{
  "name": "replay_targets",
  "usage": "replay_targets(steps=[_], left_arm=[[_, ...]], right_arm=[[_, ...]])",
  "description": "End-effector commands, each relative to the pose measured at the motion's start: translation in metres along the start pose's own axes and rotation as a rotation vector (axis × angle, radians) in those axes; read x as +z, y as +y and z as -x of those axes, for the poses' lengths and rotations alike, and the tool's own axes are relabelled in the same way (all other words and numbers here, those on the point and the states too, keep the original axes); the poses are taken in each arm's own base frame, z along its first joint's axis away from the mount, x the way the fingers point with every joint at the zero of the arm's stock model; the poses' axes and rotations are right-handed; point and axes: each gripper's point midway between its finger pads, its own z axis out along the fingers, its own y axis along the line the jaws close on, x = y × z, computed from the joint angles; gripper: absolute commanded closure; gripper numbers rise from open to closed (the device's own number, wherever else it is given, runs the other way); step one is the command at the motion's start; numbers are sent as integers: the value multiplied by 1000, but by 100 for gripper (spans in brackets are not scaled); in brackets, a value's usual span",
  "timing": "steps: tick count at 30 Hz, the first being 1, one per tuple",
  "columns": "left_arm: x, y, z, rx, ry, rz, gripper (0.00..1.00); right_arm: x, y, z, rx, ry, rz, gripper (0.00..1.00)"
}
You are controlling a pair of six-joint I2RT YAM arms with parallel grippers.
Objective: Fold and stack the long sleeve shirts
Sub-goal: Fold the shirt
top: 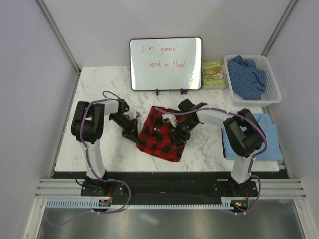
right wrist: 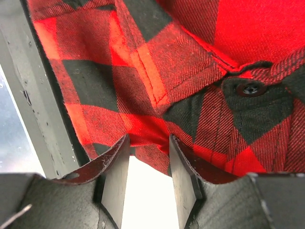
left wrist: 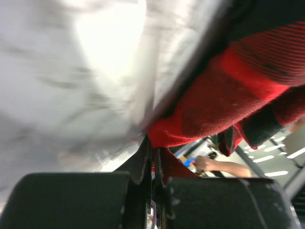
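**Flannel fold: gripping the edges**

Mid-worktop, the red-and-black flannel lies bunched. The left pincer is clamped on its edge. The right pincer has its jaws apart around a fold, and I cannot tell whether it grips. Next, I judge: secure that hold, then lift evenly. The speckled shirt lies in the far basket.

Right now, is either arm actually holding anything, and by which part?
The left end effector is shut on the red checked flannel, at its left edge. The right end effector straddles another edge of it; whether it grips cannot be told.
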Motion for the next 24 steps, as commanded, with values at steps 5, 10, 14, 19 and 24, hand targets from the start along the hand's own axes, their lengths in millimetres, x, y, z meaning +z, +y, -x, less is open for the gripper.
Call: replay_targets(steps=[5, 10, 14, 19, 24], left_arm=[[6, 3, 5, 259, 106, 154, 98], [-4, 5, 18, 373, 81, 257, 98], [-9, 11, 25, 427, 93, 296, 98], [-12, 23, 34, 463, 110, 332, 98], [-18, 26, 38, 477, 106, 336, 98]], right_arm=[[4, 42, 33, -12, -97, 133, 48], [-46, 55, 82, -70, -263, 122, 36], [-63, -27, 82, -72, -217, -102, 37], [-55, -98, 72, -59, -125, -247, 40], [-42, -110, 50, -2, -46, -230, 43]])
